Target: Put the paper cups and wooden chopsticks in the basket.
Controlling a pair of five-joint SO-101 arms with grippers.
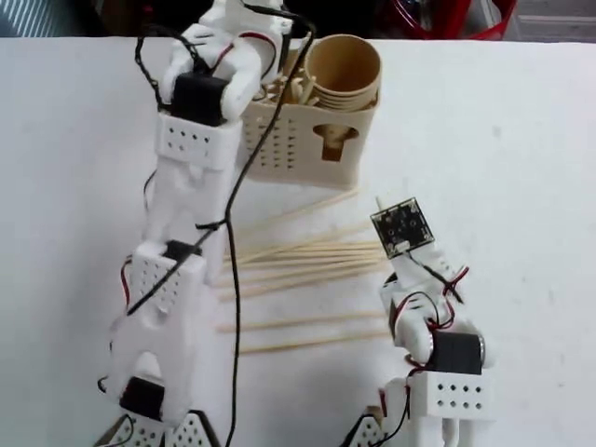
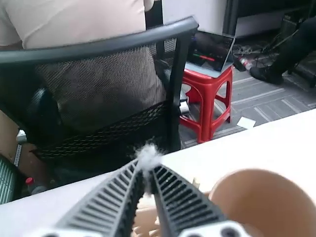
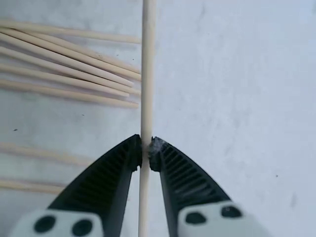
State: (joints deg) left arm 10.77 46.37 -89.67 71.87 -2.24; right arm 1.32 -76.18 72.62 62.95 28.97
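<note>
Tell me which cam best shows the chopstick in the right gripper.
Right wrist view: the chopstick runs through the shut right gripper, grip point plain. High view: the arm's camera module covers the grip; what looks like the tip pokes out beside it. Left wrist view faces a paper cup and a chair.

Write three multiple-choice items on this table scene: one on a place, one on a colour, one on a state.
1. Where are the tan paper cups?
A) stacked in the perforated plastic basket
B) on the floor
C) on a chair seat

2. What colour is the basket?
A) red
B) cream
C) black

3. How do the right arm's jaws stand?
A) wide open
B) shut on a paper cup
C) shut on a thin wooden chopstick

Answers:
1 A: the cups' rims rise out of the basket.
2 B: its holed walls are cream.
3 C: the right wrist view shows the stick pinched between the jaws.
</note>
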